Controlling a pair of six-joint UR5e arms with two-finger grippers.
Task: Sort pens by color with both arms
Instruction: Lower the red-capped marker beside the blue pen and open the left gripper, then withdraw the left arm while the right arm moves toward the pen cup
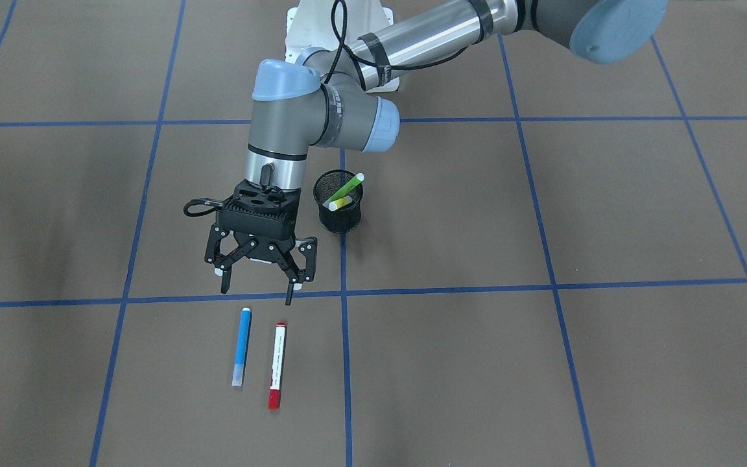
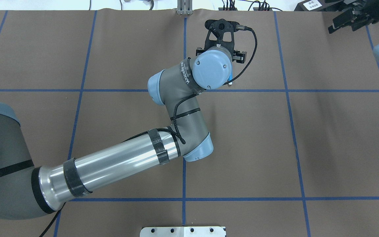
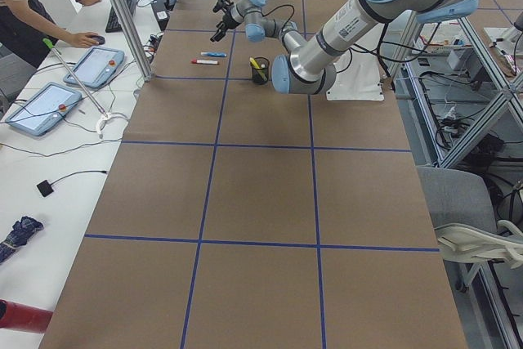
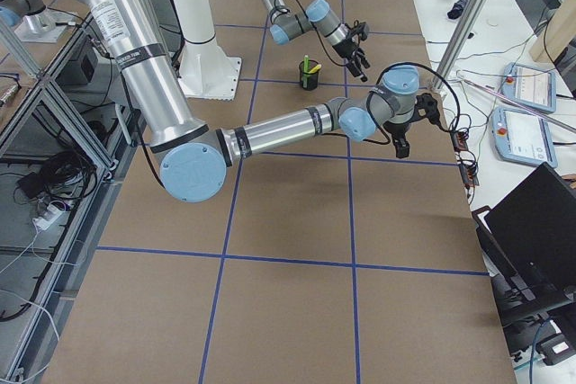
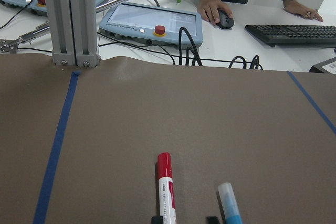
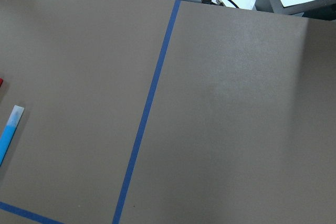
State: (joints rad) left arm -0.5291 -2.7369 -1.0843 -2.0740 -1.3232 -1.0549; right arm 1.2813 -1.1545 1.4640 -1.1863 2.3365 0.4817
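Observation:
The blue pen (image 1: 242, 347) and the white pen with a red cap (image 1: 276, 366) lie side by side on the brown mat. The light green pen (image 1: 347, 187) and the yellow pen (image 1: 341, 203) stand inside the black mesh cup (image 1: 339, 220). My left gripper (image 1: 257, 292) is open and empty, hovering just behind the near ends of the two lying pens. In the left wrist view the red-capped pen (image 5: 166, 187) and the blue pen (image 5: 229, 205) lie straight ahead. My right gripper (image 2: 347, 18) sits at the far table corner; it is open.
The right wrist view catches the blue pen's end (image 6: 8, 132) at its left edge. An aluminium post (image 5: 71, 19), control tablets (image 5: 152, 24) and an operator's hand on a mouse (image 5: 215, 11) are beyond the mat's far edge.

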